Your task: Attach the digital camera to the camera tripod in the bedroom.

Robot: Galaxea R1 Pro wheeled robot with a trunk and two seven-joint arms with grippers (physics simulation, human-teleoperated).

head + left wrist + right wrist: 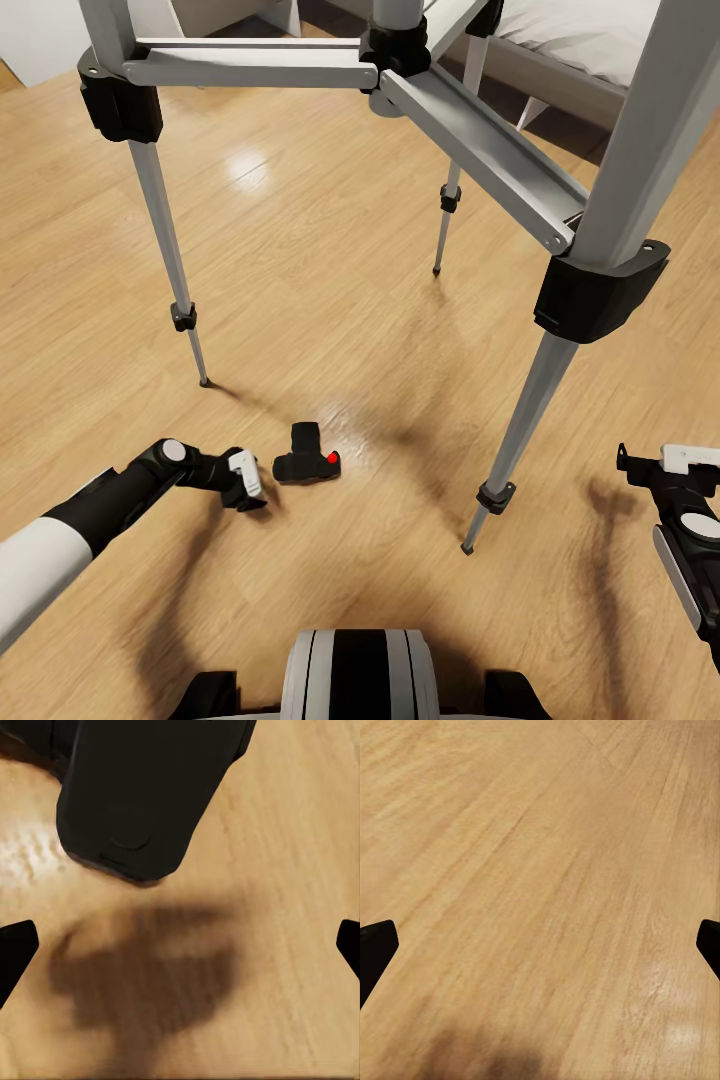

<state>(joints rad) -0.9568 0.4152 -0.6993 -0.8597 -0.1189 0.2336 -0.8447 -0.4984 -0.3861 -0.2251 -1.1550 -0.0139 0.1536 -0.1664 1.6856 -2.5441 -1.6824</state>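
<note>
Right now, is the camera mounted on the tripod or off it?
Off. The camera lies on the wood floor between the tripod legs, just beside the open left gripper.

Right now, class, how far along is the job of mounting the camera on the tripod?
Done: the robot stands at the camera tripod. In hand: the left gripper, fingers spread, is beside the digital camera, which lies on the wood floor, ungrasped. Left: grasping, lifting and attaching it. The right gripper holds nothing.
</note>
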